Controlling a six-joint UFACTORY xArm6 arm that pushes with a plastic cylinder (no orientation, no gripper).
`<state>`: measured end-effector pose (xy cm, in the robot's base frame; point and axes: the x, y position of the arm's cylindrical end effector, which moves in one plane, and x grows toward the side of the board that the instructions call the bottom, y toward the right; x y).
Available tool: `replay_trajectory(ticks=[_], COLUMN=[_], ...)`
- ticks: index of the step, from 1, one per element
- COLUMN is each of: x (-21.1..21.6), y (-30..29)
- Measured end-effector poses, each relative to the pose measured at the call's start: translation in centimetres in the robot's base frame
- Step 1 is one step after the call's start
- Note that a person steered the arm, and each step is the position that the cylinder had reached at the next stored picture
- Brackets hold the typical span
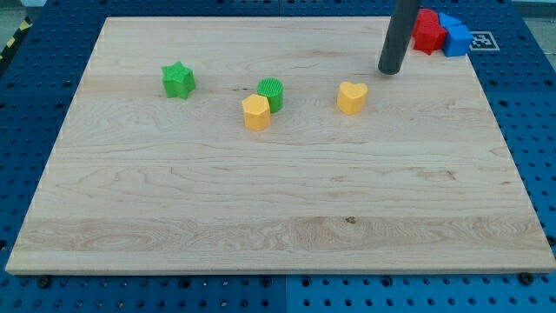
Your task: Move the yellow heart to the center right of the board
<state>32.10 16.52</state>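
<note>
The yellow heart [352, 97] lies on the wooden board [278, 209], right of the middle in the upper part of the view. My tip [391, 70] rests on the board just above and to the right of the heart, a short gap away, not touching it. The dark rod rises from there out of the view's top.
A yellow hexagon [256, 112] touches a green round block [272, 93] left of the heart. A green star [178, 80] lies at the upper left. A red block [427, 31] and a blue block [453, 35] sit at the board's top right corner.
</note>
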Motion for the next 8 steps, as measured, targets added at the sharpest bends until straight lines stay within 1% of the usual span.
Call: replay_trajectory(ticks=[2,3,4,5,6,7,8], x=[0.7,3.1,1.9,1.5,4.9,6.9,6.5], y=[0.0,-0.4,-6.1,-10.3,-10.3,-8.3,-5.9])
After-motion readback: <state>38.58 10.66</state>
